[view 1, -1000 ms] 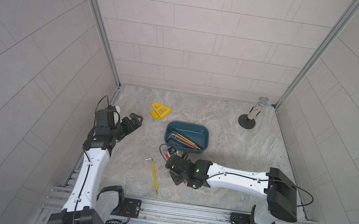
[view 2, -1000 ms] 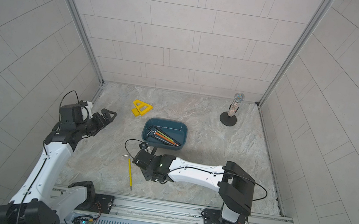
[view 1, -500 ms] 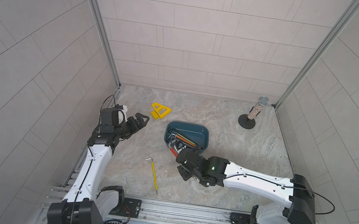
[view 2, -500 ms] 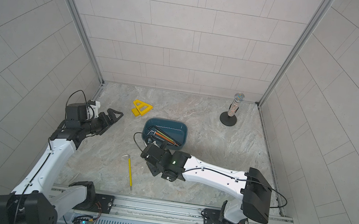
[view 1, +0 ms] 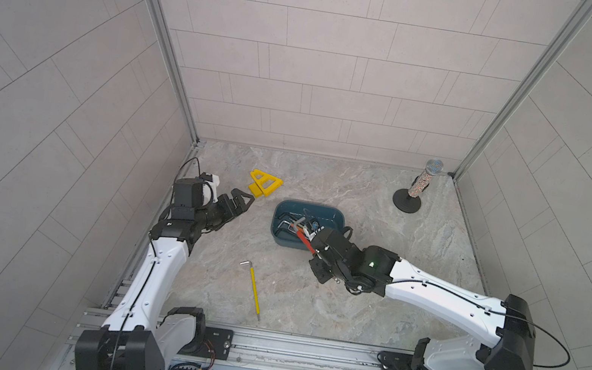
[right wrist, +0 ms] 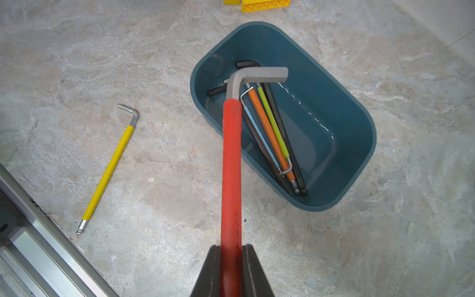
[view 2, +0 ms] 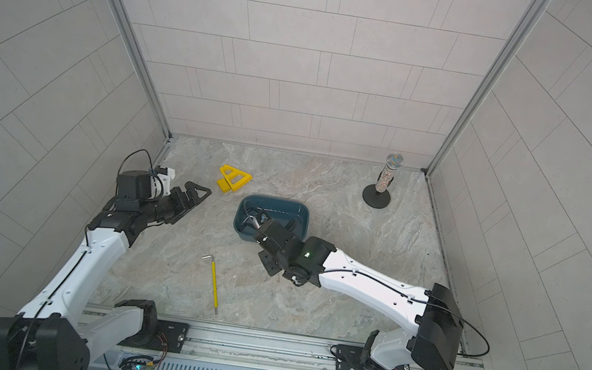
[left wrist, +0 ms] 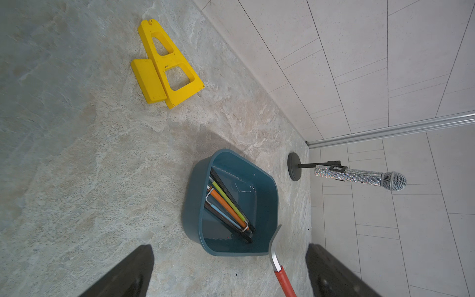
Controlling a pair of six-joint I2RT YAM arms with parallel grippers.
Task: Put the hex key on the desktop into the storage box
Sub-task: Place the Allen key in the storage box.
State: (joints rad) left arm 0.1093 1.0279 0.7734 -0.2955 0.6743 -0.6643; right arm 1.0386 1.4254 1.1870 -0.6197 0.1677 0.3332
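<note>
**Now gripped: red hex key [right wrist: 231,159] over the storage box [right wrist: 334,97]**

The right claw [right wrist: 231,254] is clamped on the red hex key's sleeve. The key's bent steel end pokes past the rim and over the storage box. Orange, green, blue and black keys [right wrist: 271,133] lie bunched together inside the box. A yellow hex key [view 1: 254,290] lies flat on the bench [view 1: 347,313], well apart from the box and towards the front rail. The left claw [view 1: 243,200] hangs above the bench with its jaws spread wide, near the yellow triangular piece [view 1: 264,188].
</note>
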